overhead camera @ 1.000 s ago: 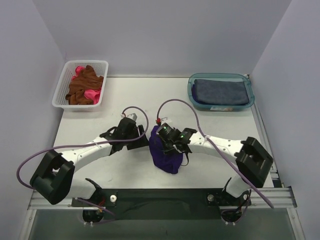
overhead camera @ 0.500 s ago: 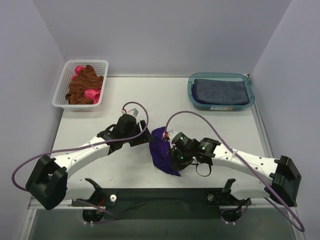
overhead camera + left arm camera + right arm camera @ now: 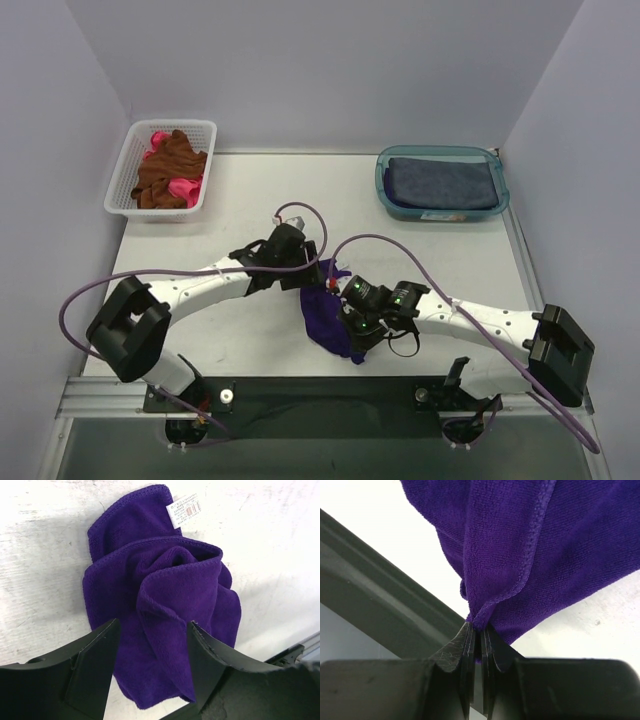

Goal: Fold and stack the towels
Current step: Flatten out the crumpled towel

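White plastic lattice formed the basket at the bench's far left corner, and in it lay a crumpled rust-brown towel with a pink towel showing through its folds. Toward the middle of the bench, nearer the front edge than the back, the left gripper hung over the upper part of a purple towel. Its wrist camera showed the gripper with fingers spread wide on either side of the bunched purple towel, whose white label sat at the far corner; whether the fingers touched the cloth could not be told. Just to the right, the right gripper met the same towel at its near end. In the wrist view the right gripper had its fingers pressed together, pinching a gathered edge of the purple towel, with the dark rail of the bench's front edge close beside. At the far right corner stood the teal tub, holding a blue-grey towel folded flat inside.
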### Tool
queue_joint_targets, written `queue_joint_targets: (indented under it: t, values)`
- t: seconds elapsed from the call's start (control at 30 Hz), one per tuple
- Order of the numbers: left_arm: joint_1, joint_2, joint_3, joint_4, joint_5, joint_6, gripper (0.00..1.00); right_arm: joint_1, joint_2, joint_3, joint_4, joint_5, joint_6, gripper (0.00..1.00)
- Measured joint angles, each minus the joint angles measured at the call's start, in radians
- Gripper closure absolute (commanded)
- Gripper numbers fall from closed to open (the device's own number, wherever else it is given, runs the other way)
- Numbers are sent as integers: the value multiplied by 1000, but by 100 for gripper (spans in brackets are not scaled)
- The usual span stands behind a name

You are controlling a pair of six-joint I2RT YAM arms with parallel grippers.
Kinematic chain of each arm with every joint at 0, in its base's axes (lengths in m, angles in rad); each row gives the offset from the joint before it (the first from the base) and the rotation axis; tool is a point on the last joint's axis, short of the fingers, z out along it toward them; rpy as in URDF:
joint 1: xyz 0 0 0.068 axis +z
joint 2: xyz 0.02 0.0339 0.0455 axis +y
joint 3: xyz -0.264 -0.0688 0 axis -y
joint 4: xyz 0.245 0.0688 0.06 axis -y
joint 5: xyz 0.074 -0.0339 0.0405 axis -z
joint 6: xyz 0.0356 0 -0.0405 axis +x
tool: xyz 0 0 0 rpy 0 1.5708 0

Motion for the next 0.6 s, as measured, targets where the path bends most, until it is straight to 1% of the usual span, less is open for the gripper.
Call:
queue_joint_targets:
  t: [0.07,0.27,0.43,0.5,0.53,0.6]
  values:
    - [-9,39,26,-9,-9,0,39,0,0,-2,0,8,0,100]
    - [-18,109,77,-29,-41,2,42,0,0,-17,5,20,5,100]
    - [-18,130,103,-44,-54,3,53,0,0,-26,7,27,10,100]
    - [-19,136,107,-45,-54,4,56,0,0,-26,8,28,10,100]
    - [-19,137,107,-48,-54,4,63,0,0,-26,8,29,10,100]
    - [-19,137,107,-55,-53,1,72,0,0,-26,8,32,10,100]
